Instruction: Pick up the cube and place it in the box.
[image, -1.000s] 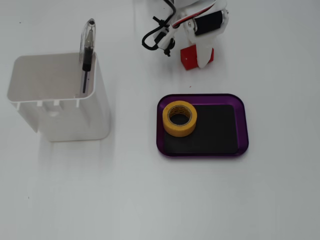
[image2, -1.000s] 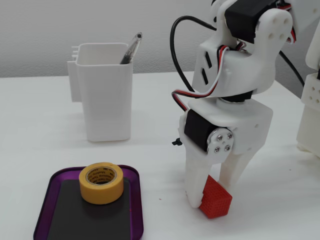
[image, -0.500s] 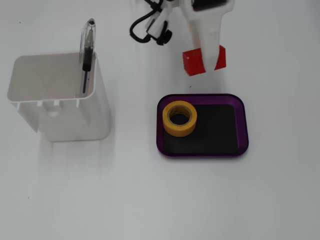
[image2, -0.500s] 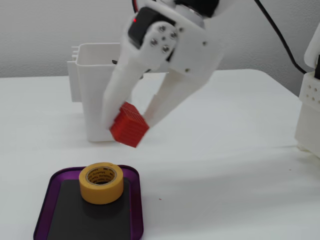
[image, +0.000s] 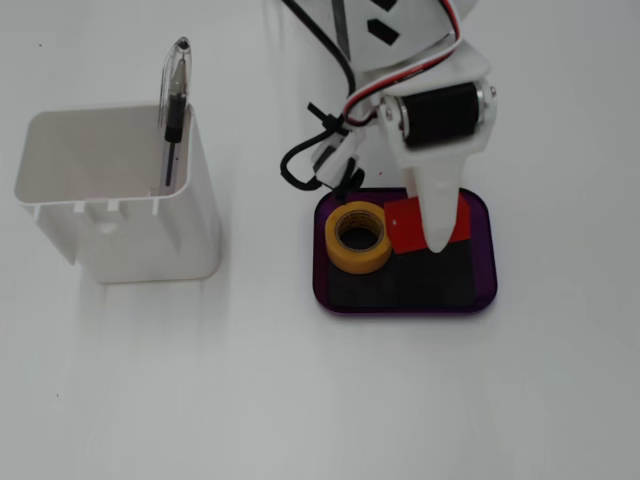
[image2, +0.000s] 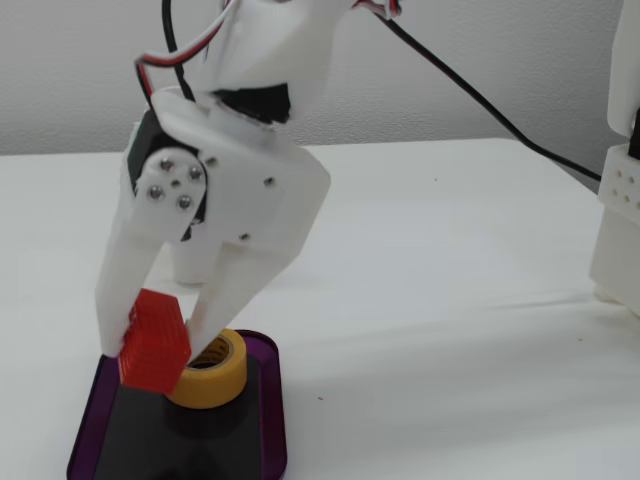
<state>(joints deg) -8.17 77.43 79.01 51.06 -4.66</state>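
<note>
The red cube (image: 405, 226) sits between the white fingers of my gripper (image: 436, 236), which is shut on it. In a fixed view from the side, the gripper (image2: 158, 345) holds the cube (image2: 155, 340) tilted, well above the box (image2: 270, 420). The cube is clear of the black floor. The box (image: 400, 305) is a shallow purple-rimmed tray with a black inside. One finger (image: 437, 200) hides the cube's middle in a fixed view from above.
A yellow tape roll (image: 360, 259) lies in the box's left half and shows in a fixed view from the side (image2: 215, 380). A tall white container (image: 150, 230) with a pen (image: 175, 90) stands left. Black cables (image: 305, 165) hang behind the box.
</note>
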